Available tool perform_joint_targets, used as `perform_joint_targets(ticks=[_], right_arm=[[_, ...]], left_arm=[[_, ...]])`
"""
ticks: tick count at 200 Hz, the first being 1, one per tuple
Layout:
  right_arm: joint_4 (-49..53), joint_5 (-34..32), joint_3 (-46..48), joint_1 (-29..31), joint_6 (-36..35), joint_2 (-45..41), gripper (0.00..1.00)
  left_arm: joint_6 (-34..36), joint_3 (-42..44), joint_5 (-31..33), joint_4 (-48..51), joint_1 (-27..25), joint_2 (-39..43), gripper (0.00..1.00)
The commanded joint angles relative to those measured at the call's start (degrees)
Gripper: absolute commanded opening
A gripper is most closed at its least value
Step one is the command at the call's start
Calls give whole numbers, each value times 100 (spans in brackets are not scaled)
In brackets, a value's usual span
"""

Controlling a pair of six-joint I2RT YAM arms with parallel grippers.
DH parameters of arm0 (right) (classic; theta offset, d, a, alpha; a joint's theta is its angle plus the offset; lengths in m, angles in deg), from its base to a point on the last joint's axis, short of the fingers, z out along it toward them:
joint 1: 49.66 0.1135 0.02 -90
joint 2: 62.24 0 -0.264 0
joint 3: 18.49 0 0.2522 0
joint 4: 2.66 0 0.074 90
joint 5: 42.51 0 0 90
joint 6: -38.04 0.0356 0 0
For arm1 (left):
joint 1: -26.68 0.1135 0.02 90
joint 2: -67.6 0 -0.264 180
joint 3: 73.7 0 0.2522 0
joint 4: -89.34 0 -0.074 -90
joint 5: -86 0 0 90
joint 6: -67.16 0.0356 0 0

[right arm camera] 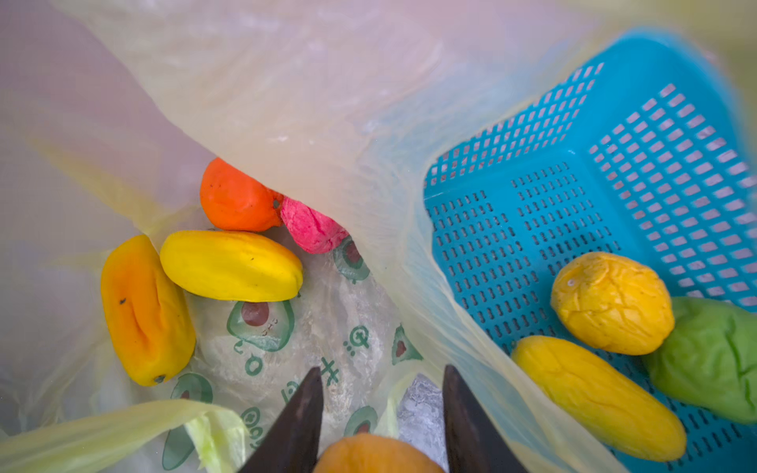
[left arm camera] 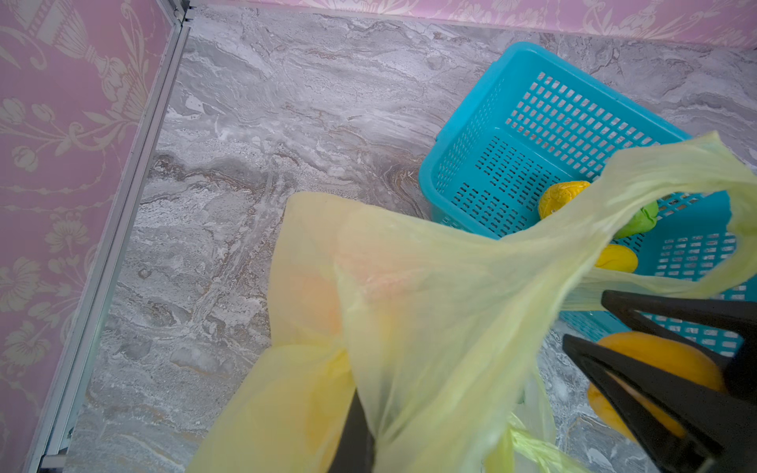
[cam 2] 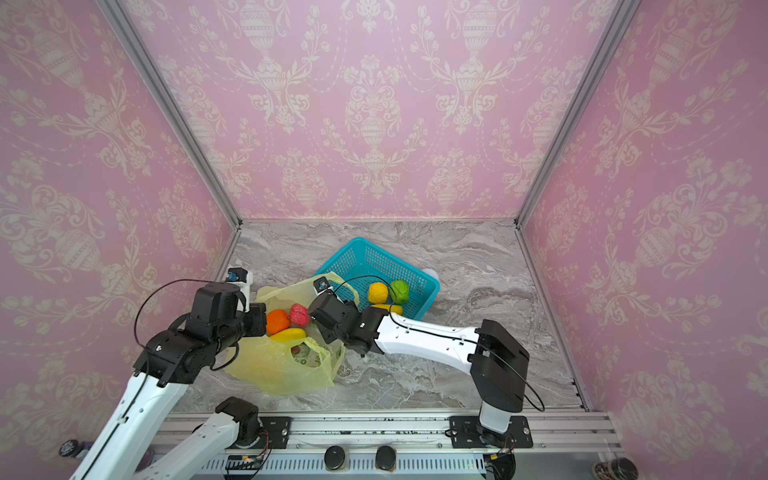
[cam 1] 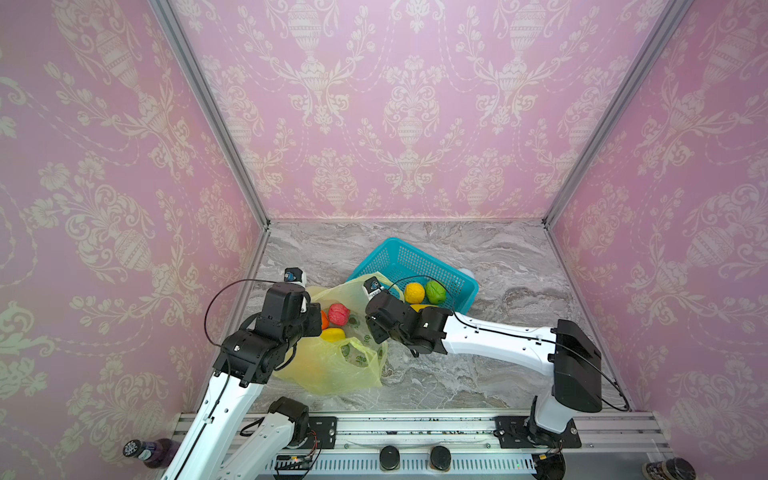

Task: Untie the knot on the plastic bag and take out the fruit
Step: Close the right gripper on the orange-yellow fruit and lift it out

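White-shelled left arm comes in from the front-left, wrist bent toward the middle. The left gripper (left arm camera: 357,413) is clenched on the rim of the thin translucent pale-yellow plastic bag (cam 1: 332,368), holding that side up.

The bag sits front-left on the grey marble tabletop (cam 1: 498,374). Its long axis runs front to back, mouth gaping up toward the teal perforated plastic basket (cam 1: 399,244). Inside are a round orange fruit (cam 2: 277,321), a pink-red fruit (cam 2: 300,314) and a long yellow fruit (cam 2: 289,334) lying crosswise.

The right gripper (right arm camera: 381,368) is lifted out above the bag's right edge, forearm nearly level, jaws grasping a peach-coloured fruit (right arm camera: 377,454).

The basket sits diagonal behind the bag, holding a yellow oval fruit (cam 1: 414,293), a green fruit (cam 1: 435,291) and a second long yellow fruit (cam 1: 420,308) along its near wall. Marble on the right is open.
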Motion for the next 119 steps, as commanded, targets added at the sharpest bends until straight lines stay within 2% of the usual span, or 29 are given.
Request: perform_joint_targets(ticks=[1, 29, 70, 92, 119], right_arm=[[-319, -244, 434, -17, -232, -514, 8], [-477, -437, 1183, -284, -167, -1214, 9], [-901, -160, 2214, -1303, 198, -1940, 8], [-1114, 100, 2428, -1862, 337, -1775, 9], [-1236, 522, 2238, -2269, 464, -1034, 7]], left_arm=[[-86, 48, 112, 21, 36, 45, 0], [-89, 50, 115, 17, 43, 48, 0], [-92, 52, 131, 27, 45, 56, 0], [-92, 48, 130, 24, 42, 57, 0], [-92, 47, 119, 31, 43, 24, 0]])
